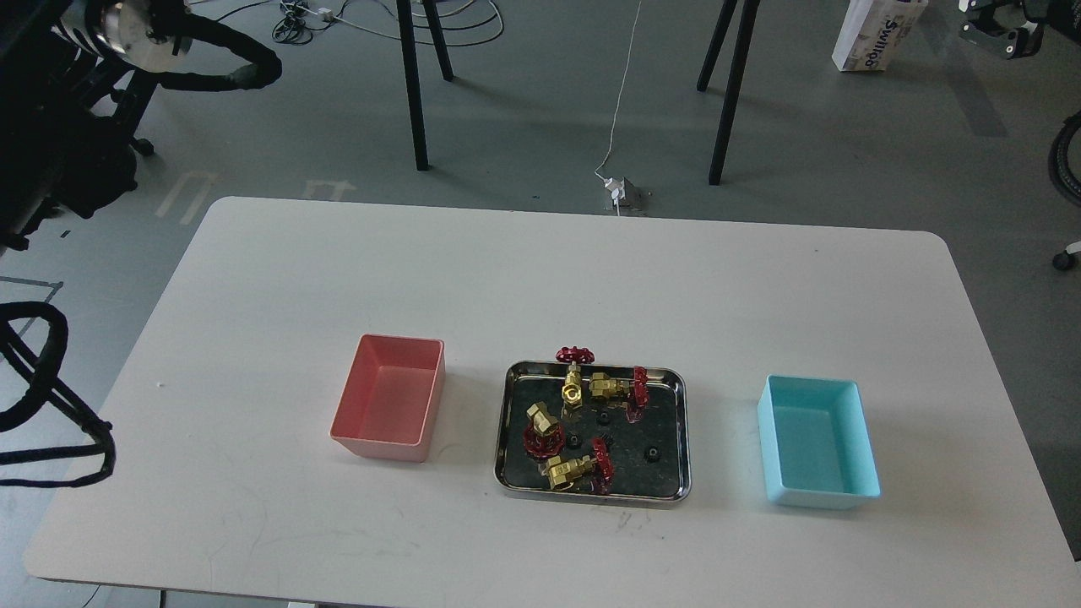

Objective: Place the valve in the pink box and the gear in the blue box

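A salmon-pink box (390, 397) stands empty left of centre on the white table. An equally empty light-blue box (817, 441) sits to the right. Between them lies a shiny steel tray (676, 431) holding several brass valves with red handwheels, such as one valve (574, 377) at the tray's back edge and another (576, 469) at the front. Small black gears lie among them, with one gear (652, 454) at the right and another (603, 417) in the middle. My left arm's end (135, 34) is dark at top left. My right arm's end (1001, 34) is cut off at top right. Fingers are indistinct on both.
Black cable loops (42, 397) hang off the table's left edge. Black stand legs (414, 93) rise from the floor behind the table, along with a white cable and plug (621, 192). A white carton (874, 34) stands far right on the floor.
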Motion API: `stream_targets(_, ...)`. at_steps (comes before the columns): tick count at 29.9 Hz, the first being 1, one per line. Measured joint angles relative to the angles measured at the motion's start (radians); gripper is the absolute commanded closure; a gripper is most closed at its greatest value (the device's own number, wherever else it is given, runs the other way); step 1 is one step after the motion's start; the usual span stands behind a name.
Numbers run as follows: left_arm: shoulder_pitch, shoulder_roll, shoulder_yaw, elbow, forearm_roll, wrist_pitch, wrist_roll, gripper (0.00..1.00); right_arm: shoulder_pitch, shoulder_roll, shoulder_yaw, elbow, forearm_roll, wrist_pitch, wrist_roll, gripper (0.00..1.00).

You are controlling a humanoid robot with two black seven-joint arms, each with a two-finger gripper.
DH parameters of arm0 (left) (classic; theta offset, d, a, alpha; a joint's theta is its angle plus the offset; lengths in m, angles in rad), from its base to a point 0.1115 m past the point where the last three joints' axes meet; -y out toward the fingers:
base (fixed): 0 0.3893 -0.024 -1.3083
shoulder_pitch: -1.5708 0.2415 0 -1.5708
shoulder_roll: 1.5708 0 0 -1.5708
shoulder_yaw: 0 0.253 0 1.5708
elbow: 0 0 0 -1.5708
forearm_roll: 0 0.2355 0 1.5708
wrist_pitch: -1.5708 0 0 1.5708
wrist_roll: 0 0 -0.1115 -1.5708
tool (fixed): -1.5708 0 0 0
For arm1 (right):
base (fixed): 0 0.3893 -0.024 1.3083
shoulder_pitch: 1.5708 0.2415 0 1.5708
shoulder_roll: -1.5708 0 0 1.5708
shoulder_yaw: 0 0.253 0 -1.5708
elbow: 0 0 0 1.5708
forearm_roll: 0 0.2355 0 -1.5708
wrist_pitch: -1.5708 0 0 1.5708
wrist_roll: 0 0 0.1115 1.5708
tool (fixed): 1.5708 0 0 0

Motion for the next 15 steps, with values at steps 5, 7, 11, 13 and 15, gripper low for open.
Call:
stream_targets(5,0.000,-0.007,0.003,-0.001,0.004,0.001,-0.032,0.00,-0.001,0.007,-0.001,0.002,-0.001,0.000,0.000,0.01)
stream_targets(7,0.000,-0.008,0.006,-0.001,0.005,0.000,-0.081,0.00,-0.001,0.016,-0.002,0.003,-0.001,0.001,0.000,0.01)
stream_targets(11,0.003,0.002,0.002,0.021,-0.005,-0.013,-0.164,0.00,-0.001,0.031,-0.003,0.000,-0.004,0.003,0.000,0.01)
stream_targets(13,0.004,0.002,0.004,0.046,-0.006,-0.039,-0.183,0.00,-0.001,0.039,-0.003,-0.001,-0.006,0.006,0.000,0.01)
stream_targets(15,0.005,0.004,0.008,0.062,-0.002,-0.075,-0.212,0.00,-0.001,0.044,-0.002,-0.004,-0.007,0.006,0.001,0.01)
